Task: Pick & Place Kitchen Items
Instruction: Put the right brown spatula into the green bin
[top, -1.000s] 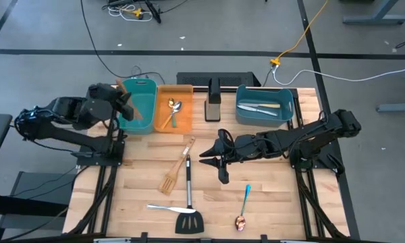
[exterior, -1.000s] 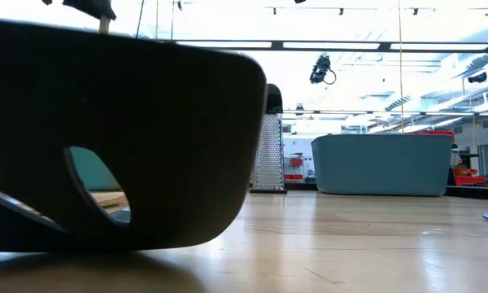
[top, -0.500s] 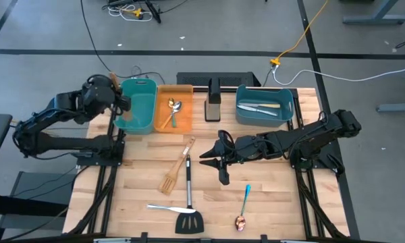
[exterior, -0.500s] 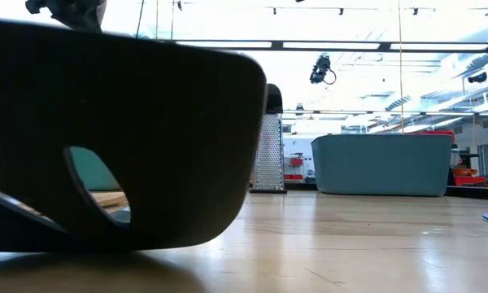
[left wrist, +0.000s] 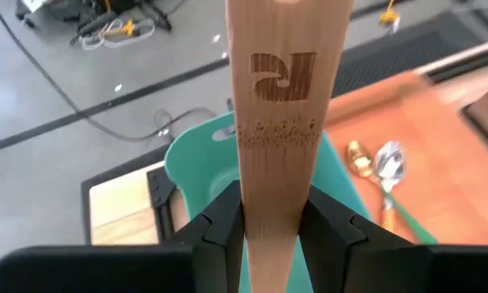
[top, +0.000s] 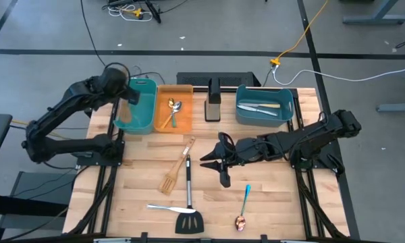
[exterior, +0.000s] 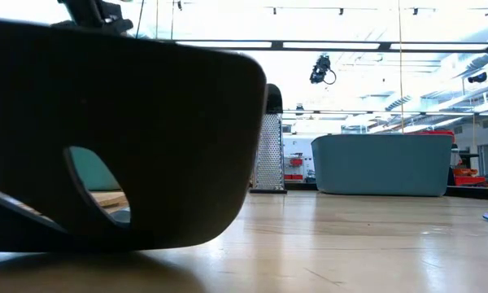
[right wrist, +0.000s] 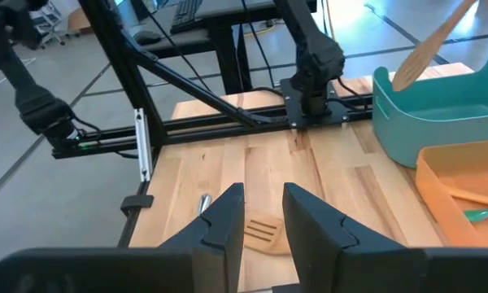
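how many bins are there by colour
teal bin: 1
orange bin: 1
blue bin: 1
total: 3

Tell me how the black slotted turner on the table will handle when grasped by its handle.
The black slotted turner looks stiff, with a long straight steel handle. Its broad head probably makes it head-heavy, so it may tilt. The smooth handle could slip in a tool.

Bare tabletop (top: 270,196) right of blue-handled spoon (top: 246,196), grater (top: 213,101) between orange bin (top: 163,123) and blue bin (top: 241,119)
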Available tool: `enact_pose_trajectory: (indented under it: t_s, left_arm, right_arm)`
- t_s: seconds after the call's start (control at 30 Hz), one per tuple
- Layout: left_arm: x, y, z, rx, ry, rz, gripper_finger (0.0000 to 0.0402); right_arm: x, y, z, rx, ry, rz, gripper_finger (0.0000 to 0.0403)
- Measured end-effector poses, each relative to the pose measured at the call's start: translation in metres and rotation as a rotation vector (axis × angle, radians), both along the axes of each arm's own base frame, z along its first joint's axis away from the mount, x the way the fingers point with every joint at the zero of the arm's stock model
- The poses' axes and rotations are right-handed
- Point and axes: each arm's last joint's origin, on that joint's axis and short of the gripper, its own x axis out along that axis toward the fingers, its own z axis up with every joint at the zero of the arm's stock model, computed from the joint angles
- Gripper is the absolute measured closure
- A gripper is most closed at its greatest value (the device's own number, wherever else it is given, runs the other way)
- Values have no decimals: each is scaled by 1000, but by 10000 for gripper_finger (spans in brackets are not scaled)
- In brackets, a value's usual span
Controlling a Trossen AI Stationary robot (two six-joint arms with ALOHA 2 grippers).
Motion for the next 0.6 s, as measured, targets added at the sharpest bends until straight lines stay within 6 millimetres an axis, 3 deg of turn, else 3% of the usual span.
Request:
enact_pose_trajectory:
  t_s: [0.6]
  left_arm:
    - [8,56,-26,-205,31,42,305]
  right_arm:
    - [-3,7,-1,-9,13,23,305]
